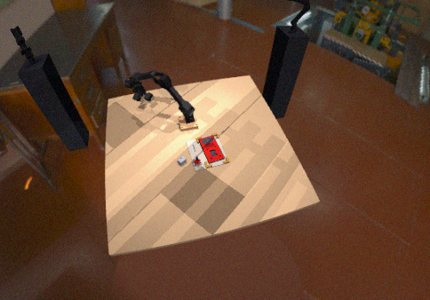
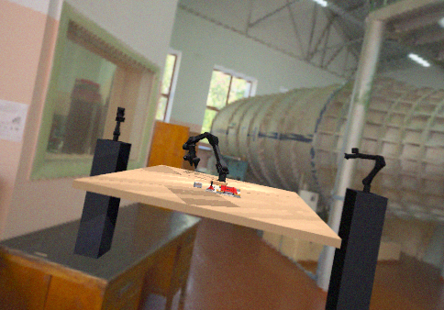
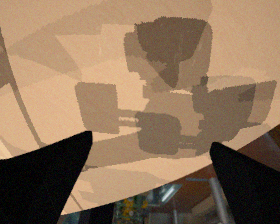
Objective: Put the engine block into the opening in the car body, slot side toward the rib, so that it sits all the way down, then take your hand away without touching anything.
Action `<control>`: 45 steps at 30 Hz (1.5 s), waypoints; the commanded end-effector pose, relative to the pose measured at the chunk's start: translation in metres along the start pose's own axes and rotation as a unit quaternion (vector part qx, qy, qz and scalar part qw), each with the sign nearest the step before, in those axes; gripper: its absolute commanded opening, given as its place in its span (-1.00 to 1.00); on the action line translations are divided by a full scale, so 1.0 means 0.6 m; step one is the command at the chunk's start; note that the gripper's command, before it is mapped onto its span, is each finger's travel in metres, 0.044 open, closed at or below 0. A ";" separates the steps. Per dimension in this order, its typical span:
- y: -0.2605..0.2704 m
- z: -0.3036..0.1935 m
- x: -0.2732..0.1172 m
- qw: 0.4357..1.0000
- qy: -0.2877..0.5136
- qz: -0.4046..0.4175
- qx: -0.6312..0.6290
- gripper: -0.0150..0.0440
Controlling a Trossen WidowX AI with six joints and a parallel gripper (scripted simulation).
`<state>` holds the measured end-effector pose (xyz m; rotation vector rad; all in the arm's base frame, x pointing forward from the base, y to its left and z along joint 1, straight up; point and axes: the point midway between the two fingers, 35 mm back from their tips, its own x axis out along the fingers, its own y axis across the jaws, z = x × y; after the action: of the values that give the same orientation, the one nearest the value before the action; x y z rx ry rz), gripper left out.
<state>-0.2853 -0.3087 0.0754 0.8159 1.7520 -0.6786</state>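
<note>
The red car body [image 1: 211,156] [image 2: 228,189] lies on a white plate [image 1: 193,145] near the middle of the table. Two dark areas show on it; the opening and rib are too small to make out. A small light grey block [image 1: 181,160] [image 2: 197,184], apparently the engine block, sits on the table beside the plate, apart from the car body. Its slot side cannot be told. My gripper [image 1: 142,98] [image 2: 192,162] [image 3: 153,143] is open and empty, raised above the far left part of the table, well away from the block and the car body.
A small red and black part [image 1: 197,161] [image 2: 211,186] stands on the plate between grey block and car body. Yellow corner pieces [image 1: 208,165] surround the car body. My arm's wooden base [image 1: 188,126] is behind the plate. Two black pillars [image 1: 58,106] [image 1: 286,70] stand beyond the table's edges.
</note>
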 end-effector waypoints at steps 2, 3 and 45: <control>-0.001 -0.004 -0.006 0.997 -0.019 0.003 -0.077 1.00; -0.001 -0.005 -0.007 0.995 -0.023 0.003 -0.093 1.00; -0.004 -0.037 -0.062 0.749 -0.125 -0.092 -0.644 1.00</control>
<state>-0.2924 -0.3007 0.1169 -0.3909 1.5745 0.3695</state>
